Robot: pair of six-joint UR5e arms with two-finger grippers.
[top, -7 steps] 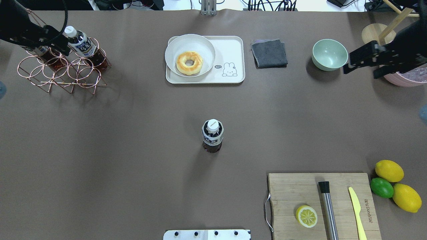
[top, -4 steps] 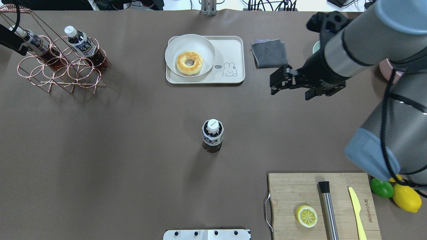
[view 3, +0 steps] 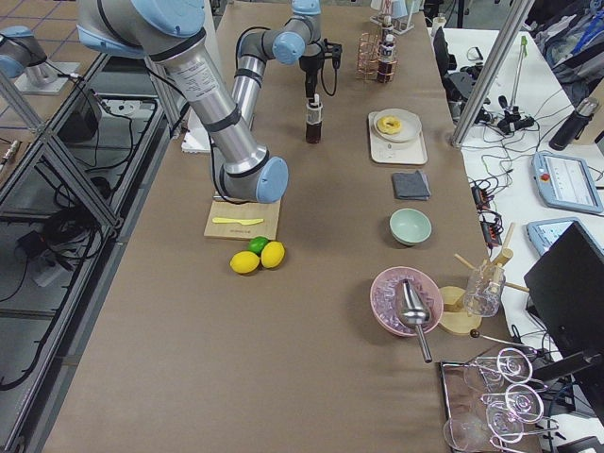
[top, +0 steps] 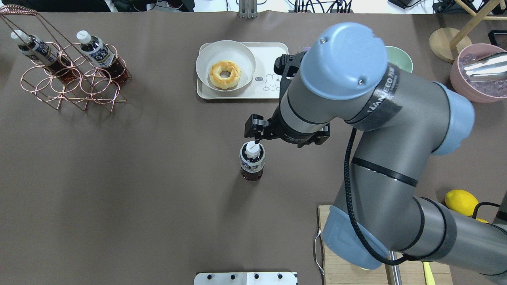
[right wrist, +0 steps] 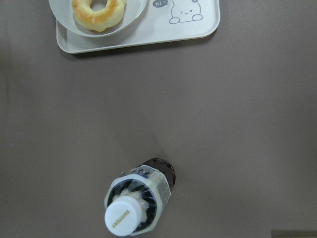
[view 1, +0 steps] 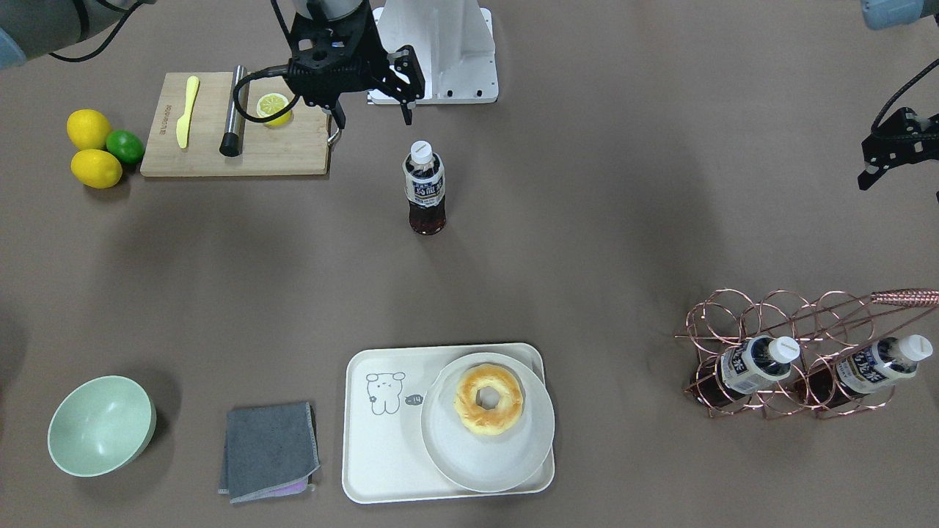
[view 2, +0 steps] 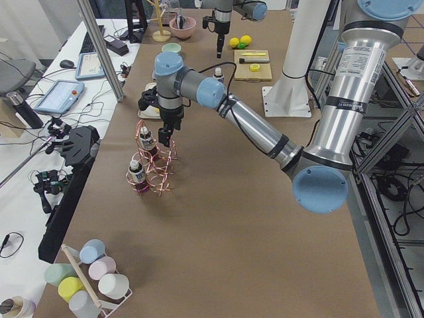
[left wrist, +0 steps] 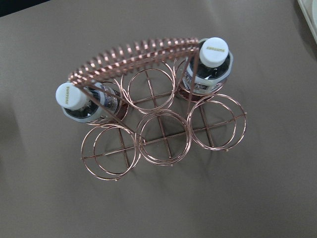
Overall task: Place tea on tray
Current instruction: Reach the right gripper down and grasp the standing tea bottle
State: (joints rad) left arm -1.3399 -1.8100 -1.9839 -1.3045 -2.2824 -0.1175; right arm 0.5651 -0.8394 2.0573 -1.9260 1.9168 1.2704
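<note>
One tea bottle [top: 252,162] stands upright alone at mid-table, also in the front view [view 1: 425,187] and the right wrist view [right wrist: 136,206]. Two more tea bottles [top: 37,49] [top: 99,53] lean in a copper wire rack [top: 75,87] at far left. The cream tray [top: 263,55] with the bear drawing lies beyond the lone bottle. My right gripper [view 1: 372,114] is open and empty, hovering above the lone bottle, not touching it. My left gripper [view 1: 891,154] hangs above the table near the rack; it is open.
A white plate [top: 206,59] with a doughnut [top: 225,74] fills the tray's left half. A grey cloth [view 1: 268,451] and green bowl [view 1: 99,425] lie beside the tray. A cutting board [view 1: 293,154] with lemon half, knife and steel rod lies near the base, lemons [view 1: 95,169] beside it.
My right arm has swept in from the far right to above the lone bottle. My left gripper has moved sideways near the rack, out of the overhead view.
</note>
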